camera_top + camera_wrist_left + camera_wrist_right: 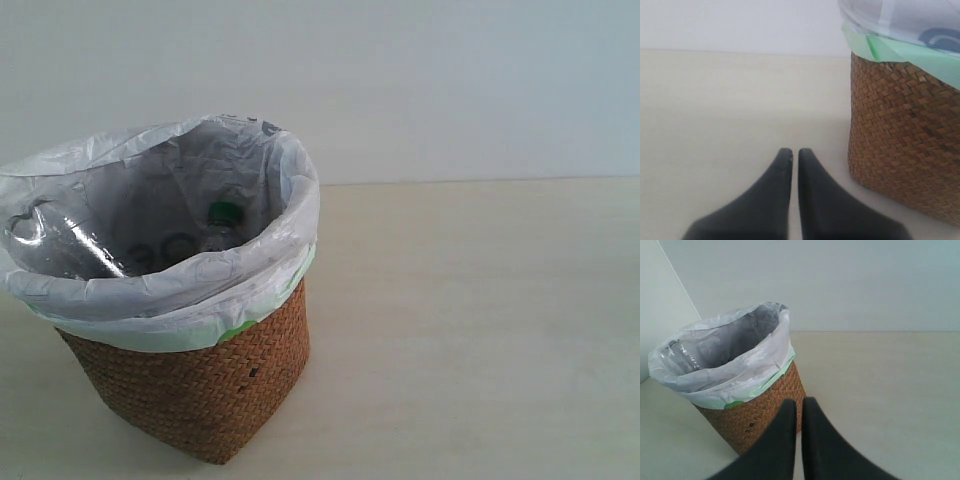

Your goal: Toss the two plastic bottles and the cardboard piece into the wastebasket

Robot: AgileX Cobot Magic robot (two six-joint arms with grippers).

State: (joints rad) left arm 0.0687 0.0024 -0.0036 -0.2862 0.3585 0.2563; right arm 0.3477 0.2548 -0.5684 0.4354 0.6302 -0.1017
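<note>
The brown wicker wastebasket [205, 385] stands at the left of the exterior view, lined with a translucent white bag. Inside it I see a green-capped clear bottle [222, 226] upright near the far wall and a second clear bottle [70, 245] lying against the left side; its cap is hidden. The cardboard piece is out of view. Neither arm shows in the exterior view. My left gripper [795, 152] is shut with nothing in it, low over the table beside the wastebasket [905, 150]. My right gripper [802, 402] is shut and empty, well back from the wastebasket [752, 415].
The basket stands on a pale beige table [480, 330] in front of a plain white wall. The bag's green edge [900, 55] folds down over the wicker rim.
</note>
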